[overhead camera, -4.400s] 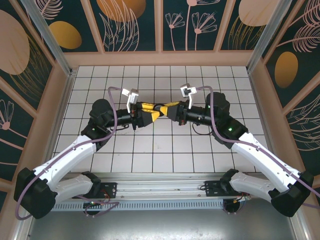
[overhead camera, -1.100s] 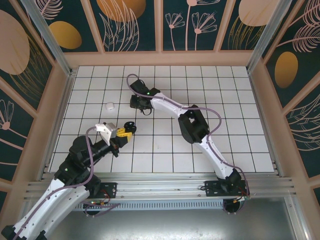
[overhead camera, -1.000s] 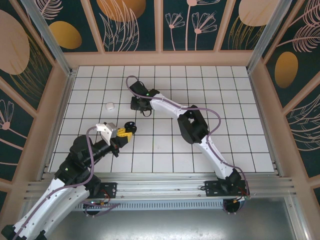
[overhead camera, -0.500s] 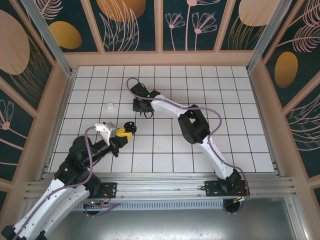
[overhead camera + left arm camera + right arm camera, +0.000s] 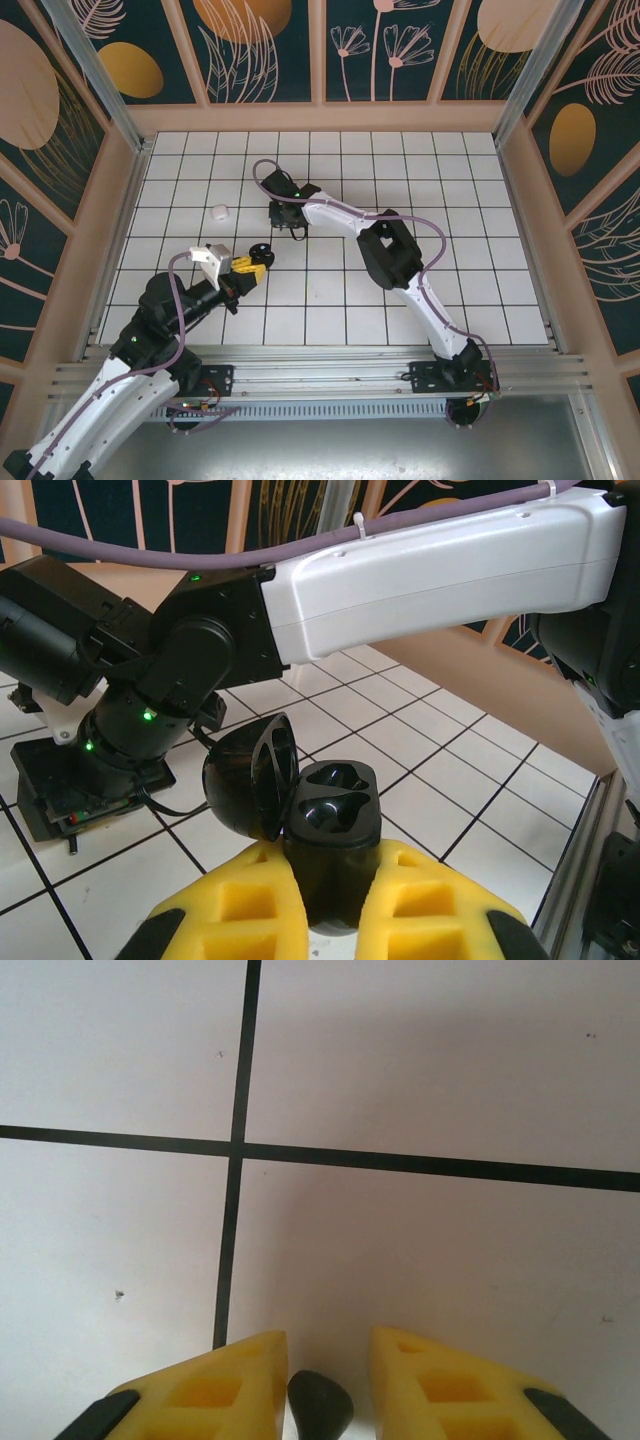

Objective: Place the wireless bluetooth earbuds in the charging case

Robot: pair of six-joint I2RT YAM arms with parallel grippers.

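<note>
White tiled table (image 5: 330,300), black grid lines, floral wall panels around it.

Over the left-centre tiles the left gripper (image 5: 325,868) is clamping the case (image 5: 332,815) by its base, yellow fingers (image 5: 245,910) closed tight on it. The case is black, glossy and rounded. Its lid (image 5: 245,785) is standing open, swung to the picture's left in the wrist view, and both moulded wells are showing empty. The right arm (image 5: 440,570) is reaching across behind the case with its wrist pointing down at the tiles.

The right gripper (image 5: 328,1348) is hovering low by a grid-line crossing, jaws standing a narrow gap apart. The bud (image 5: 320,1405) is sitting between its yellow tips: small, black, rounded end up, cut off by the frame edge. It's lying against the tip on the picture's left, with a sliver of gap on the other side, so I can't tell if it's actually pinched.

From the top camera, the right gripper (image 5: 283,216) is sitting near the case (image 5: 262,250), just beyond it and apart. A small white item (image 5: 220,211) is lying on a tile further left, too small to identify.

Against half a second earlier, the right wrist is sitting slightly nearer the bases and further right. The left gripper (image 5: 256,262), case and white item are sitting where they were. In the oldest frame both grippers were meeting mid-table, and now they're apart.
</note>
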